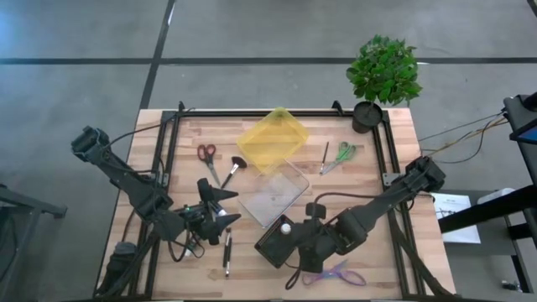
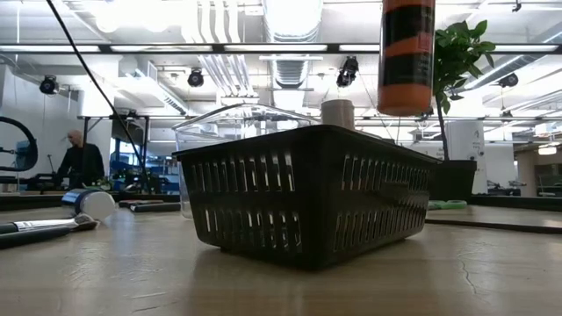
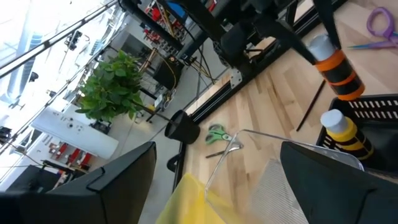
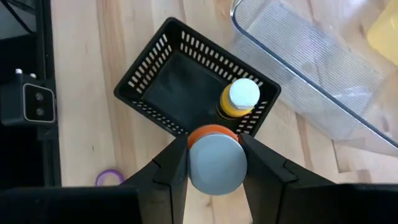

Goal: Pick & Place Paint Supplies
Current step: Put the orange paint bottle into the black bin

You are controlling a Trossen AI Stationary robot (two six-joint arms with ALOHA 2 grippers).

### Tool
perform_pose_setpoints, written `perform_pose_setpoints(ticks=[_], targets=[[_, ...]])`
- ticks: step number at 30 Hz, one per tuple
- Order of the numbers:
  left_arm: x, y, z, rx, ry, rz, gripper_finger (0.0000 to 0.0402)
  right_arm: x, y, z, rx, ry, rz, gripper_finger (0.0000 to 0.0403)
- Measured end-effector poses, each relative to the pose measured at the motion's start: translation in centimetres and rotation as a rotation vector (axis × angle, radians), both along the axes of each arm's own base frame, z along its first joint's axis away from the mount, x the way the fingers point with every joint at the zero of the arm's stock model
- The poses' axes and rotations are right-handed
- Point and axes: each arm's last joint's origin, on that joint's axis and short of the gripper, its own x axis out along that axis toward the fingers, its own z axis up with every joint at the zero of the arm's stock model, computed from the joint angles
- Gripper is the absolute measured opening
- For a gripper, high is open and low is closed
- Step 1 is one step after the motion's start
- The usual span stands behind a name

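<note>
High view puts the surface (image 1: 394,143) under both arms, with a black basket (image 4: 163,74) directly below the right hand (image 4: 214,158). That hand is pinching an orange bottle (image 2: 407,54) by its sides, one finger on each flank, cap up. In the low view the bottle hangs clear above the basket's rim. A yellow bottle (image 4: 239,102) already stands upright in the basket corner, just beyond the held one. The left hand (image 1: 215,215) waits with its fingers spread wide, holding nothing, over the table's left side, with a brush (image 1: 226,247) lying near it.

The orange bottle looks like small, stiff plastic, so it is probably light and not fragile. Its round, smooth wall is likely slippery, and a pinch too near the cap or base could let it swivel. The middle of the body, below where the fingers sit now, seems the sound place to hold. Dropped from this height it might tip or knock the yellow bottle, so a low release seems wiser. The brush is thin and lies flat, so its handle's middle looks the best hold.
</note>
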Motion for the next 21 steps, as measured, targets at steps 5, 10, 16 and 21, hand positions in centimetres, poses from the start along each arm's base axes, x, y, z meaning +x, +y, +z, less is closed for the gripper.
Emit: perform_pose_setpoints(ticks=[5, 10, 16, 21], targets=[[0.0, -0.1, 0.0, -0.007, 0.003, -0.024, 0.0348, -0.2, -0.3, -0.5, 0.025, -0.005, -0.007, 0.0111], [0.0, -0.1, 0.0, -0.008, 0.005, -0.032, 0.0348, 0.3, -0.3, -0.2, 0.060, -0.040, 0.003, 0.0111], [0.0, -0.1, 0.0, -0.008, 0.005, -0.032, 0.0348, 0.5, -0.8, -0.4, 0.067, -0.024, -0.008, 0.0111], [0.0, -0.1, 0.0, -0.009, 0.004, -0.032, 0.0348, 0.8, -1.1, -0.9, 0.060, -0.009, -0.005, 0.0111]])
